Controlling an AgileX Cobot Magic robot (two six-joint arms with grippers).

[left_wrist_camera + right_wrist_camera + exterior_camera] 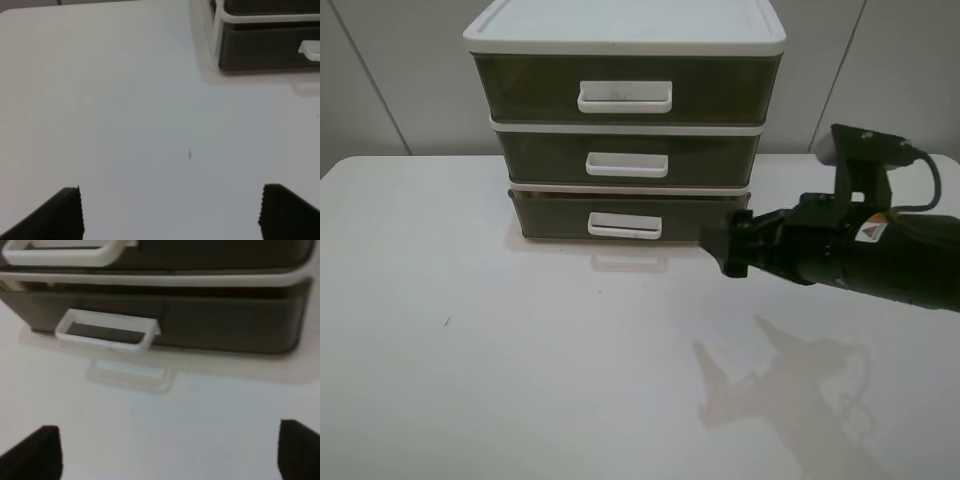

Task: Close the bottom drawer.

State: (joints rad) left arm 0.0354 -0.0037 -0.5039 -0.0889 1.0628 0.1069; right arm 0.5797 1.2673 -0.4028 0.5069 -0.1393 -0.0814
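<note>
The bottom drawer (550, 215) is the lowest of three smoky brown drawers in a white-topped unit (620, 25). Its front stands a little forward of the drawer above, and its white loop handle (624, 226) faces me. My right gripper (725, 250) is open and empty. It hovers just in front of the drawer's right end, not touching it. The right wrist view shows the drawer (225, 325) and its handle (107, 330) close ahead of the open gripper (167, 445). My left gripper (172, 205) is open and empty over bare table. The drawer's left corner (260, 50) lies far ahead of it.
The white table (470, 350) carries only the drawer unit, which stands at the back middle. The right arm's shadow (780, 390) falls on the table at the front right. A grey wall rises behind the unit. The left arm is out of the exterior high view.
</note>
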